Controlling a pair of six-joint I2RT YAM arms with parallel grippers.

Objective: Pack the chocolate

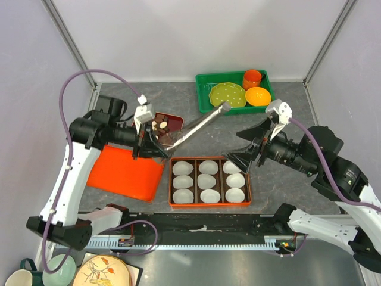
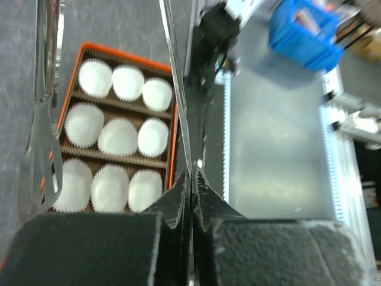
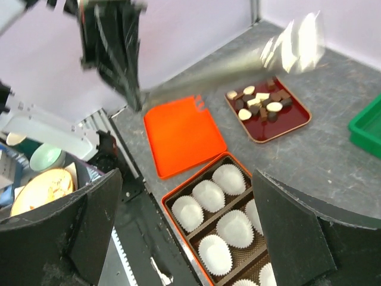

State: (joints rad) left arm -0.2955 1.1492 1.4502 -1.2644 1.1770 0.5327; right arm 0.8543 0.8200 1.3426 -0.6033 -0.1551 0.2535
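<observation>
The chocolate [image 3: 261, 102] is a cluster of bite-size pieces, dark brown cubes mixed with cream-white ovals (the ovals lie flat). They lie loose in 1 layer, some touching, on a small dark-red tray [image 3: 284, 126] on the grey bench [image 3: 339, 89]. From the top view the chocolate [image 1: 159, 125] is partly hidden, with only a few pieces showing.
</observation>
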